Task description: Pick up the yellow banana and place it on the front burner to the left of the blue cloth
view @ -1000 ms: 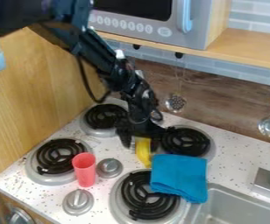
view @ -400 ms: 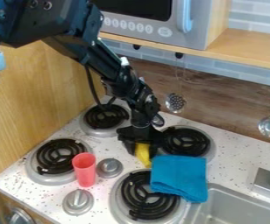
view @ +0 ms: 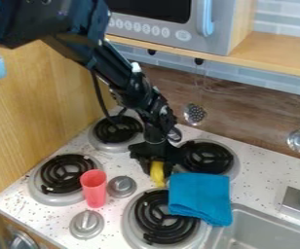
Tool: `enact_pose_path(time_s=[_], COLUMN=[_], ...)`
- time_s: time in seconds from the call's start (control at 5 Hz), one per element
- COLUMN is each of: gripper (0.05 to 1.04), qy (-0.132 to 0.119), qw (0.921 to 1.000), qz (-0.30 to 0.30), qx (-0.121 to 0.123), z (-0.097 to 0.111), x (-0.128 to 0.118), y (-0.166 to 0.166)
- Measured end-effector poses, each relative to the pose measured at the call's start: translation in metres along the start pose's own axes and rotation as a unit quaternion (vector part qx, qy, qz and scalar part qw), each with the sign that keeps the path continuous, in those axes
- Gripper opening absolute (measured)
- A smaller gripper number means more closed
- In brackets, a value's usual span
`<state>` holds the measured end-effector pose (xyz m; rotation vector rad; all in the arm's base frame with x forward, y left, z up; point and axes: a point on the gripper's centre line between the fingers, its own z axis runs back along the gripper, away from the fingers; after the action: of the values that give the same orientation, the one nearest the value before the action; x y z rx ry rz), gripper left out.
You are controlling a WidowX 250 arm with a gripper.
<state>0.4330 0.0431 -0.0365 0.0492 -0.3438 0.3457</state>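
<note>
My gripper [view: 156, 166] hangs pointing down over the middle of the stove, between the two rear burners. Its fingers are shut on a yellow object [view: 157, 173], whose upper end is hidden between them. The object's lower end comes down close to the left corner of a folded blue cloth [view: 198, 198]. That cloth lies partly over the front right burner [view: 158, 221] and reaches toward the sink. A red cup [view: 94, 188] stands upright to the left, between the front left burner [view: 63, 173] and a metal knob [view: 121, 186].
The rear right burner [view: 208, 156] is right beside the gripper, and the rear left burner [view: 115, 130] lies behind it. A sink [view: 260, 228] is at the lower right. Ladles hang on the back wall below a shelf [view: 283, 53] with a microwave [view: 172, 29].
The fingers have drawn closer together around the yellow object, which has shifted slightly left. The upper arm has shifted, and the cloth's left edge has moved a little to the right.
</note>
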Motion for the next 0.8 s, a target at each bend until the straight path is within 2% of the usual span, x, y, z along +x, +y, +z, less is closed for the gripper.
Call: enact_pose_path(time_s=[0.2, 0.4, 0.6, 0.8], gripper=[0.583, 0.582, 0.583, 0.583], qy=[0.004, -0.003, -0.022, 0.0], qw=[0.9997, 0.9974, 0.9933, 0.9922], qz=[0.022, 0.047, 0.069, 0.095], qx=[0.008, 0.054, 0.09, 0.081], z=[0.037, 0.077, 0.123, 0.144], x=[-0.009, -0.023, -0.034, -0.056], y=[0.019, 0.049, 0.067, 0.068])
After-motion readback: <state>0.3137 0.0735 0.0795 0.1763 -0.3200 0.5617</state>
